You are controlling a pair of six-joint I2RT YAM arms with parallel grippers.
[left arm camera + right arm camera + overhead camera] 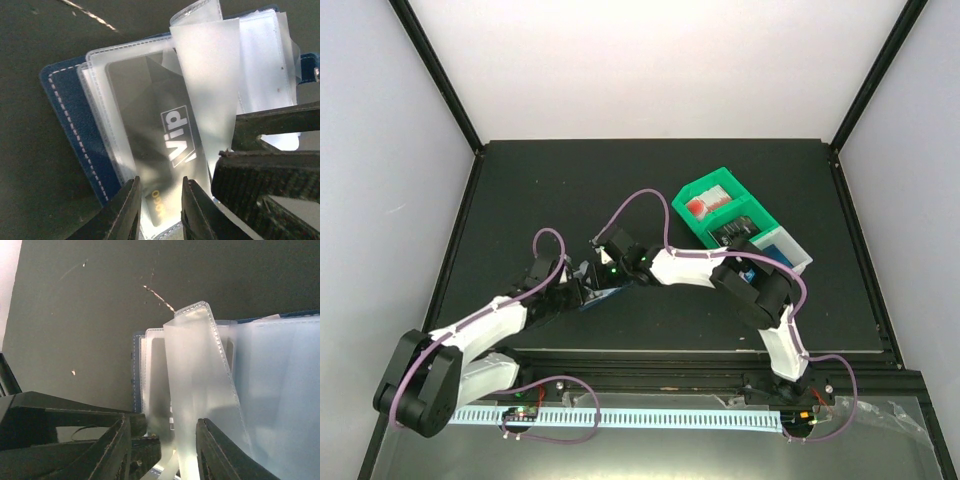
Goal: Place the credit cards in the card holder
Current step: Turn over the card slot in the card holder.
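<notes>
The navy card holder point(65, 115) lies open on the black table, its clear plastic sleeves fanned out; it also shows in the top view point(603, 295) and the right wrist view point(135, 370). A dark credit card point(155, 130) with pale "VIP" lettering lies flat in a clear sleeve. My left gripper point(159, 210) hovers over the card's near end, jaws a little apart, the card's face showing between them. My right gripper point(165, 450) is open, and one clear sleeve leaf point(200, 385) stands up between its fingers. It also shows in the left wrist view point(260, 150), close beside the left gripper.
A green compartment bin point(715, 205) with something red inside stands at the back right. A white bin point(790, 252) holding something blue sits beside it, partly under the right arm. Both arms point(690, 268) meet over the holder near the table's middle front.
</notes>
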